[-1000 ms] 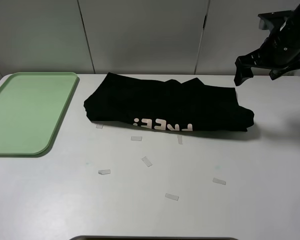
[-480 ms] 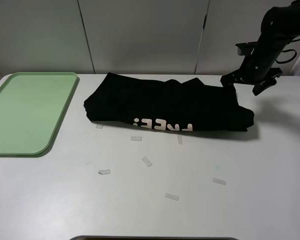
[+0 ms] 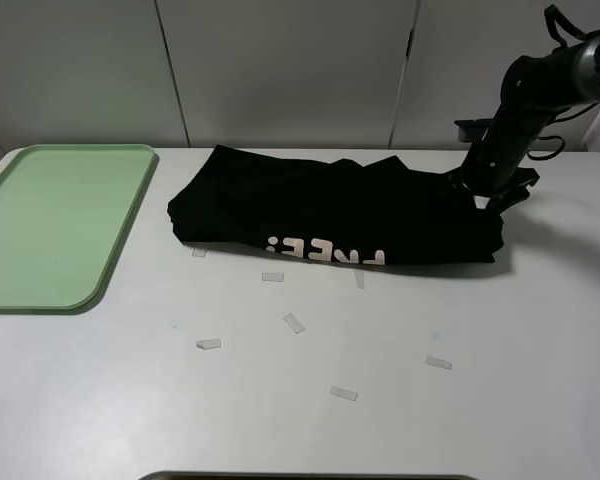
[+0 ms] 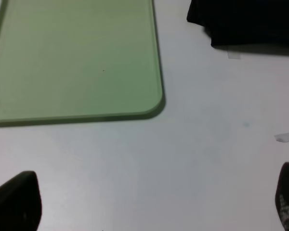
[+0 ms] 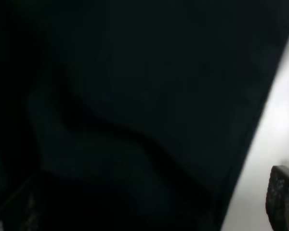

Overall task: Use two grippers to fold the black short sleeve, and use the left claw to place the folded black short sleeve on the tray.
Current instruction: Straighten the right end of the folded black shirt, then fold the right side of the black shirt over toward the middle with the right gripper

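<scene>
The black short sleeve [image 3: 330,205] lies folded into a long band across the back of the white table, white letters along its front edge. The green tray [image 3: 50,225] lies at the far left, with nothing on it. My right gripper [image 3: 485,190] is low at the shirt's far right corner. In the right wrist view its jaws stand apart [image 5: 149,207] with the black cloth [image 5: 135,96] filling the space between them. My left gripper [image 4: 154,207] is open and holds nothing above bare table, near the tray's corner [image 4: 77,57]. The shirt's left end [image 4: 245,21] shows there. The left arm is out of the high view.
Several small strips of tape [image 3: 294,322] lie scattered on the white table [image 3: 500,330] in front of the shirt. A pale panelled wall stands behind the table. A dark edge shows at the table's front.
My right arm has come down and to the left, from above the table's back right corner to the shirt's far right corner. The shirt and tray have not moved.
</scene>
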Robot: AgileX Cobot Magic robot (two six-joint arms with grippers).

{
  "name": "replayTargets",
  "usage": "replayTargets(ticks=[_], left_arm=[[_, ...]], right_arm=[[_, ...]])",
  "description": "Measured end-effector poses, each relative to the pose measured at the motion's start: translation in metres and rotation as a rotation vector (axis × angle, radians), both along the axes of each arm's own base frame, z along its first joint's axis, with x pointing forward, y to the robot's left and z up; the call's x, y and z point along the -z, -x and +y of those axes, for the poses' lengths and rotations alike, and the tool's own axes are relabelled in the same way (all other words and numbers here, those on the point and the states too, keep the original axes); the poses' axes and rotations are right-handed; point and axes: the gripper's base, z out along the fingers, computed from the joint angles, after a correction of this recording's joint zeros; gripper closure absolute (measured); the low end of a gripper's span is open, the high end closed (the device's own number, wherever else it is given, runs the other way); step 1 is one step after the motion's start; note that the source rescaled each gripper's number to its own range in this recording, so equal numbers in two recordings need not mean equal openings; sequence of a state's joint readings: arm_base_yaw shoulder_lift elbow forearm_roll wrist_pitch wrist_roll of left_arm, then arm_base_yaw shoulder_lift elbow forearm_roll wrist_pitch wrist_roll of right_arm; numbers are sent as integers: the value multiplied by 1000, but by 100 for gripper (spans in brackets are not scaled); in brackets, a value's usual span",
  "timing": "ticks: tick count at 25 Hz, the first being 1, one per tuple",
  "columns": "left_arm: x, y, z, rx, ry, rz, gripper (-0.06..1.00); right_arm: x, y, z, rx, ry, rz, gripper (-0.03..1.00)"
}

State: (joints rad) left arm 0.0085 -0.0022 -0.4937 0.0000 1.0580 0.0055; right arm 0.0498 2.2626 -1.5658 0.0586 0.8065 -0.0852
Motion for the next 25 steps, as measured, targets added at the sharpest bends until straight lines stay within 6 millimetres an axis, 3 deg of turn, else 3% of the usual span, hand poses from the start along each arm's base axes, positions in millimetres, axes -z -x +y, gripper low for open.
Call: replayTargets(ticks=[9, 10, 14, 18, 25], left_arm=[[0, 0, 0, 0, 0, 0, -2], [0, 0, 0, 0, 0, 1, -2], [0, 0, 0, 0, 0, 1, -2], [0, 0, 0, 0, 0, 1, -2], [0, 0, 0, 0, 0, 1, -2]], right_arm=[[10, -2, 1, 8, -11, 11, -3], [11, -2, 1, 11, -16, 12, 1], [12, -3, 6, 31, -50, 17, 45], [12, -4, 10, 28, -60, 12, 79], [11, -3, 10, 11, -51, 17, 81]])
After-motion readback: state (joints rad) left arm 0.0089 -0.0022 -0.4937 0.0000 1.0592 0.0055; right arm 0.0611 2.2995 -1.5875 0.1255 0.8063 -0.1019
